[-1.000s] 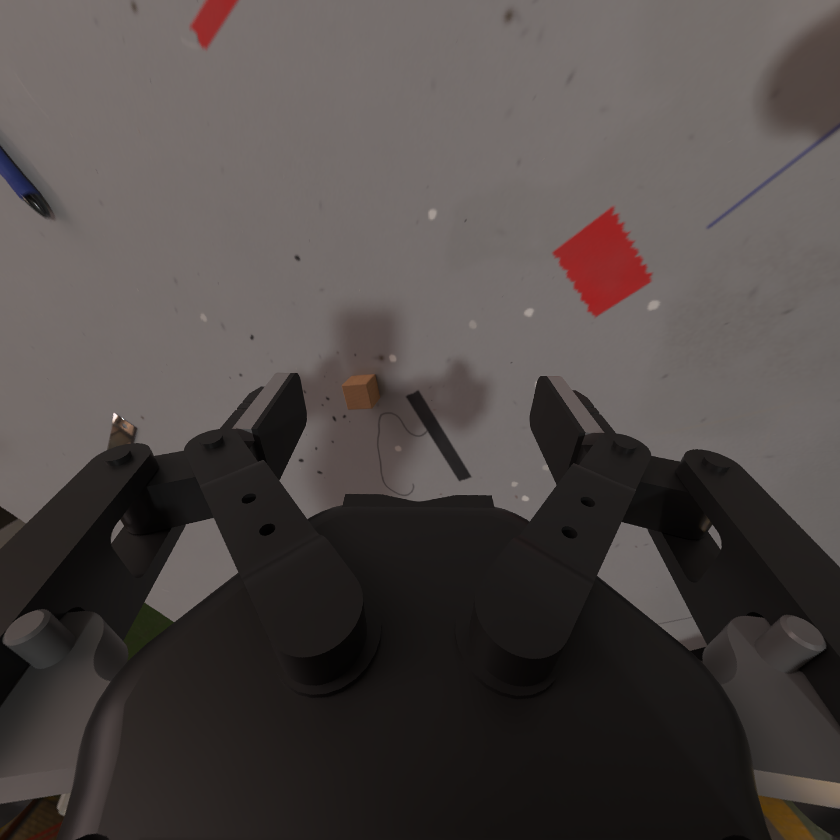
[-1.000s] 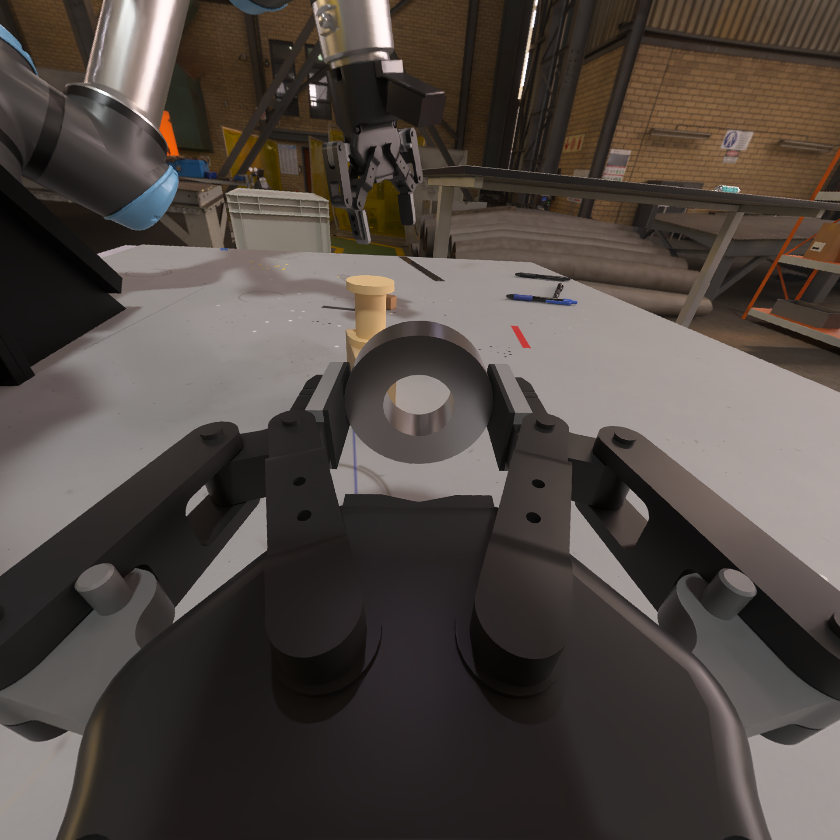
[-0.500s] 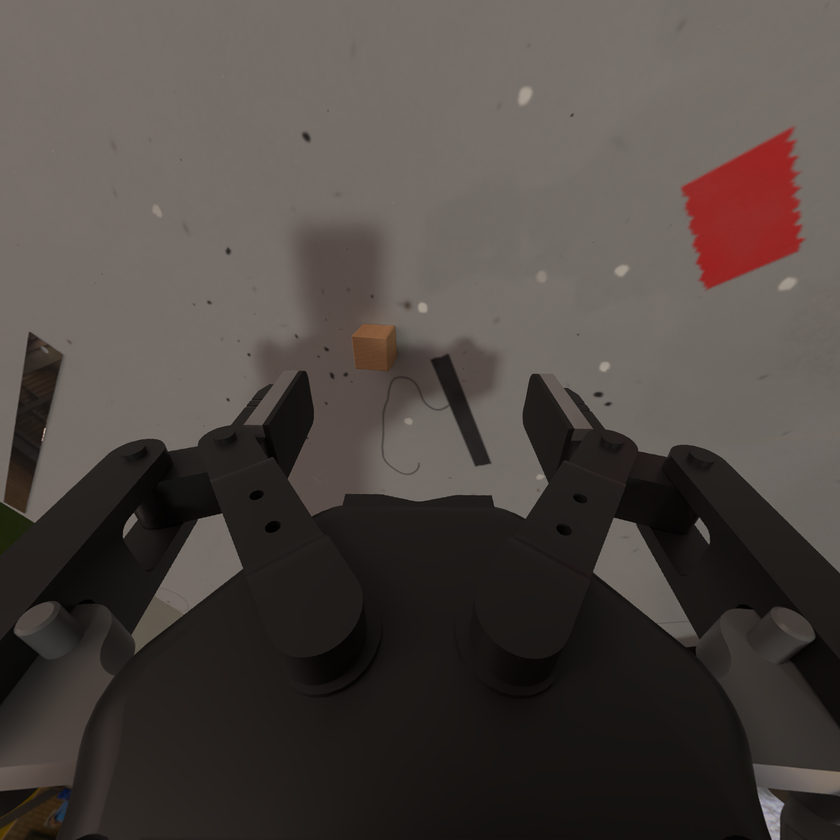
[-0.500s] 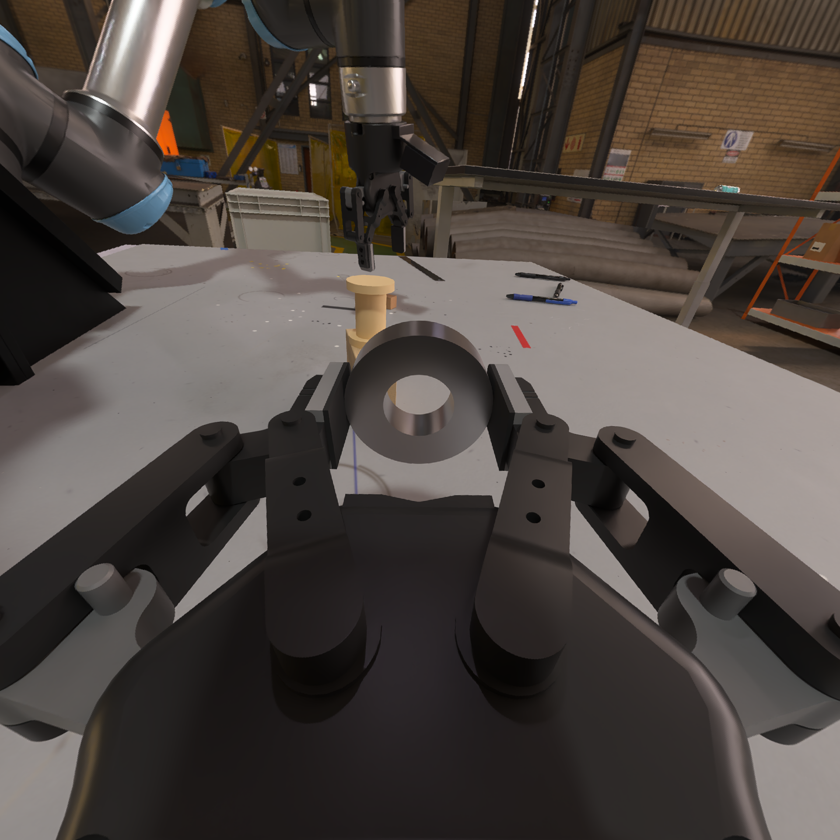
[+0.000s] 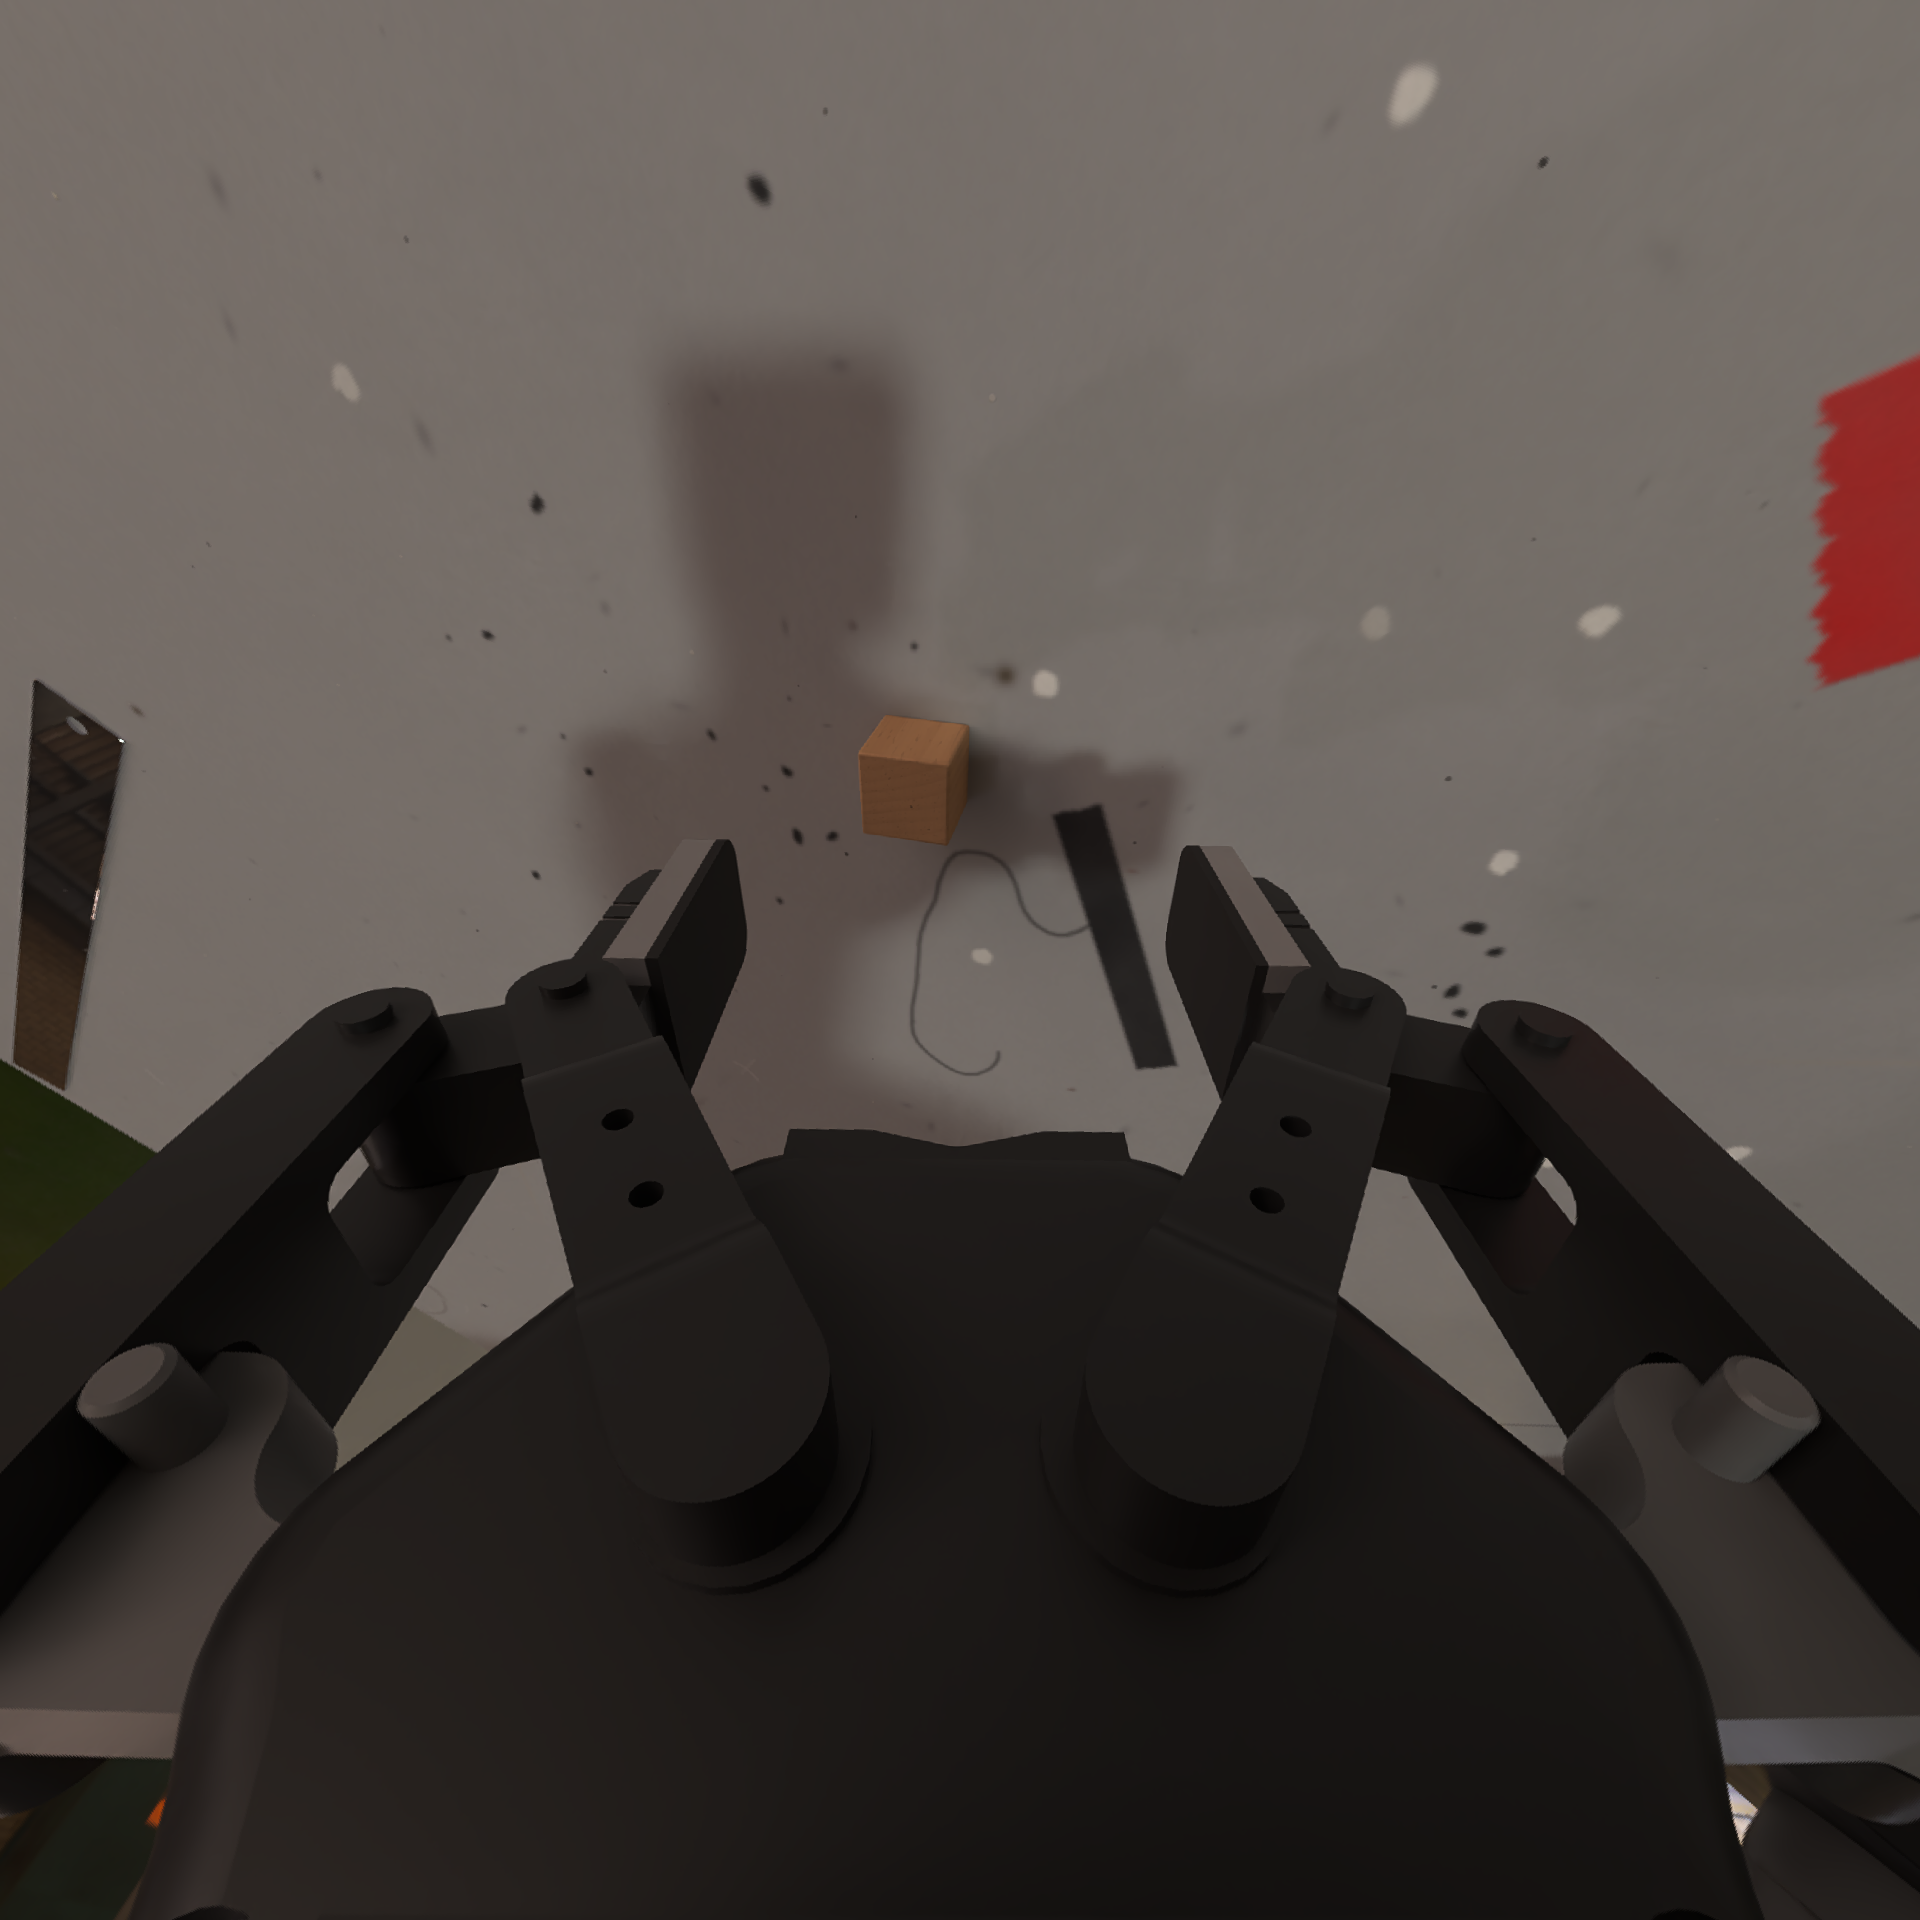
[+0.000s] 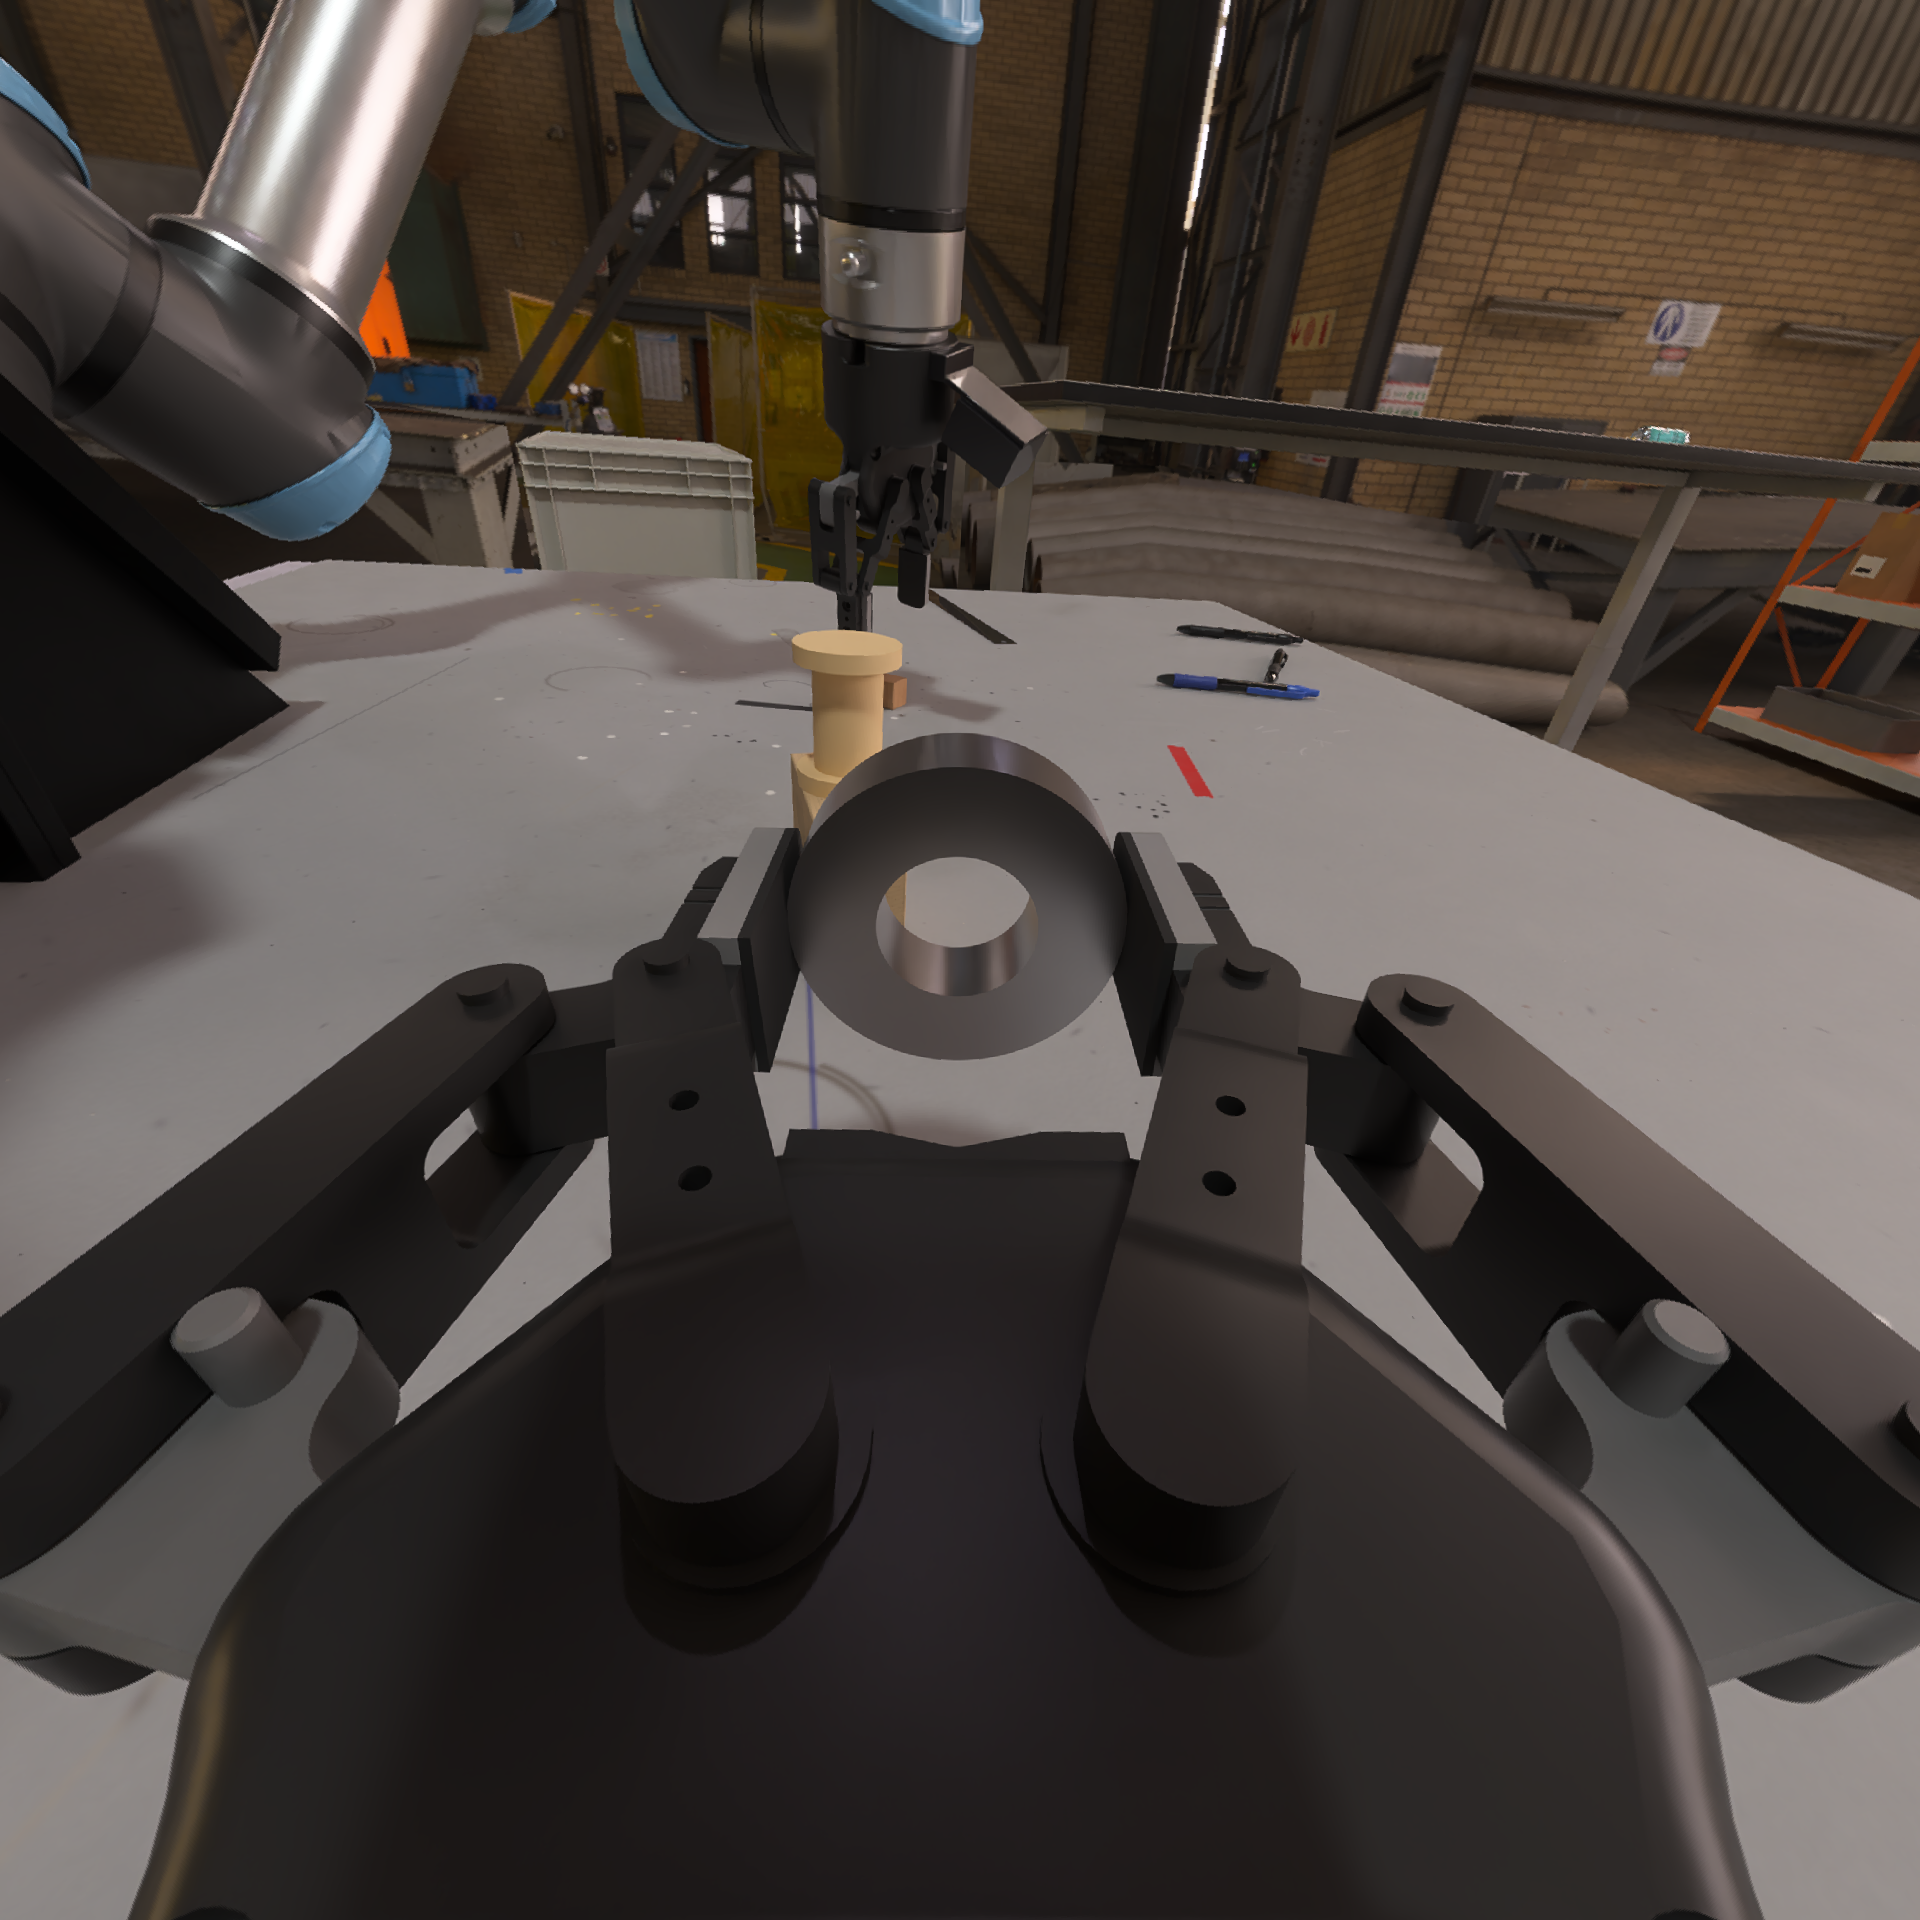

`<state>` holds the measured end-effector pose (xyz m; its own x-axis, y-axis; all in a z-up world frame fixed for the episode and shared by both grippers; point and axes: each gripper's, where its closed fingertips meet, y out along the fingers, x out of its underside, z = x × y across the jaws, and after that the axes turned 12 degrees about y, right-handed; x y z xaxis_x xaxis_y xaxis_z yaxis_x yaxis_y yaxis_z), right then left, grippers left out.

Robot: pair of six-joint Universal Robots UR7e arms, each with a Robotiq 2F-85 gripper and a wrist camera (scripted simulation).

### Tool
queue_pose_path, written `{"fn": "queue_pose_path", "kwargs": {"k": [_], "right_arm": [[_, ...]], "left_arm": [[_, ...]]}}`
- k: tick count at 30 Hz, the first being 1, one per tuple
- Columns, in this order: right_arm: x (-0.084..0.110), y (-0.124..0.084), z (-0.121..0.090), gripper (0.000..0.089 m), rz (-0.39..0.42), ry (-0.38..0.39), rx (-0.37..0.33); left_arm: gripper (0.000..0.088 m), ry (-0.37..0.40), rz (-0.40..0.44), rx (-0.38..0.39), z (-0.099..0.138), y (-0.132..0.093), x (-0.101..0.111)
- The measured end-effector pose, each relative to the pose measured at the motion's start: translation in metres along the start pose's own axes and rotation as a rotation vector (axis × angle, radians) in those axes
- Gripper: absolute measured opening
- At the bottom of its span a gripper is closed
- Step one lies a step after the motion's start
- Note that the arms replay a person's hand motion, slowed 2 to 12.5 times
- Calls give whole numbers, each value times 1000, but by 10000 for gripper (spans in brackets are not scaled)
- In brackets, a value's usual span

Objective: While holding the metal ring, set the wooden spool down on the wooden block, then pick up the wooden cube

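Right wrist view: distant wall signs [image 6: 1681, 324] apparently too small to read.

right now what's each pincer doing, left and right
Left pincer: open, empty, above the wooden cube.
Right pincer: closed on the metal ring.

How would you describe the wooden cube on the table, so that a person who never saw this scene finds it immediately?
Start from the grey table and find the pale wooden spool standing upright near its middle. Just behind the spool's right side, below the open left pincer, sits the wooden cube. It is the only small orange-brown box there; the black strip and the thin dark squiggle beside it lie flat.
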<state>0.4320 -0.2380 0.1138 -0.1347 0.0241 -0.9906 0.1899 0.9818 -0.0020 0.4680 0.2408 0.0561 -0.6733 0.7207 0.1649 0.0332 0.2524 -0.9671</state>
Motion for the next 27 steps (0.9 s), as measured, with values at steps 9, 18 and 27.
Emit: {"fn": "queue_pose_path", "kwargs": {"k": [9, 18, 27], "right_arm": [[0, 0, 0, 519, 1, -1, 0], [0, 0, -1, 519, 1, -3, -1], [0, 0, -1, 519, 0, -4, -2]], "left_arm": [[668, 5, -83, 8, -2, 7, 2], [599, 19, -173, -11, -6, 11, 6], [581, 34, -269, -13, -5, 14, 11]]}}
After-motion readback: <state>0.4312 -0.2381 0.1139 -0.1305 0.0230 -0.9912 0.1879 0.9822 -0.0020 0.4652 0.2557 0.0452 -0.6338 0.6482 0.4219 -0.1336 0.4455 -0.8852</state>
